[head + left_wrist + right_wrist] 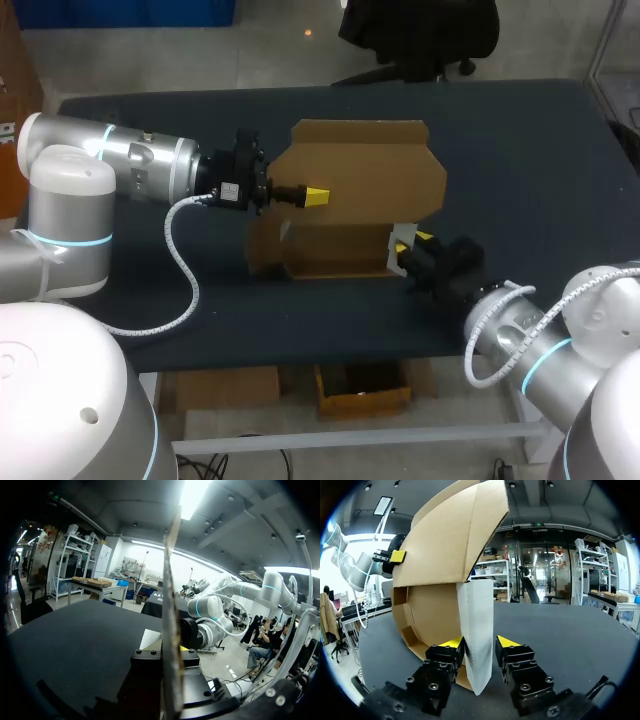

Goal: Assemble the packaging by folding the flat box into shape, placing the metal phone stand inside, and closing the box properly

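Observation:
A brown cardboard box (pixel 335 250) stands half-folded in the middle of the dark table, with its big lid panel (pixel 360 165) raised. My left gripper (pixel 315 196) comes in from the left and is shut on that panel. In the left wrist view the panel's edge (pixel 170 595) runs straight between the fingers of the left gripper (pixel 170 662). My right gripper (pixel 412 243) is at the box's right end, part open around its white side flap (pixel 476 625). That flap stands upright between the yellow tips of the right gripper (pixel 479 642). The left gripper's yellow tip (pixel 397 556) shows on the lid.
The dark tabletop (pixel 520 150) has bare room on both sides of the box and in front of it. A white cable (pixel 185 265) loops from my left wrist down over the table.

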Available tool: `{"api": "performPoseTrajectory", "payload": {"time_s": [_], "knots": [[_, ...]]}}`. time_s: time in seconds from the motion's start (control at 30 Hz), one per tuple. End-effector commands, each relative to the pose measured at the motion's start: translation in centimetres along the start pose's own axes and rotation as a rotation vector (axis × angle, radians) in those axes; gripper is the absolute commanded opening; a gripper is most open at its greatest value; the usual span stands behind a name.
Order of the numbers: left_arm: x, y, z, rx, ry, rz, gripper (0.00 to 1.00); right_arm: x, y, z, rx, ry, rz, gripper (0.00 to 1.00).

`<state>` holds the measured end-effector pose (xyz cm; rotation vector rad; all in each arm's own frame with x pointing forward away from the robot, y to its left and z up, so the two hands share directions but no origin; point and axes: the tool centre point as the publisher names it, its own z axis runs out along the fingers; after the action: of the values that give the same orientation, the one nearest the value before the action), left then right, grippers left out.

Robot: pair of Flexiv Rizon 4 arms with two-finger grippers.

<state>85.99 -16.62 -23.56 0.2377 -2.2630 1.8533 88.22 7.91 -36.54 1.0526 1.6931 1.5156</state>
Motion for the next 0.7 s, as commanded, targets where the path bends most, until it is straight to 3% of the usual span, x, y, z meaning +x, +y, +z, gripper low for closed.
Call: {"api": "performPoseTrajectory", "payload": {"time_s": [0.03,0.7], "knots": [[-0.14,0.36,0.20,0.000,0.003,0.000,0.00,0.18,-0.10,0.24,0.004,-0.252,0.004,0.37],[-0.14,0.36,0.20,0.000,0.003,0.000,0.00,-0.01,0.62,0.70,0.089,-0.299,0.008,0.36]]}}
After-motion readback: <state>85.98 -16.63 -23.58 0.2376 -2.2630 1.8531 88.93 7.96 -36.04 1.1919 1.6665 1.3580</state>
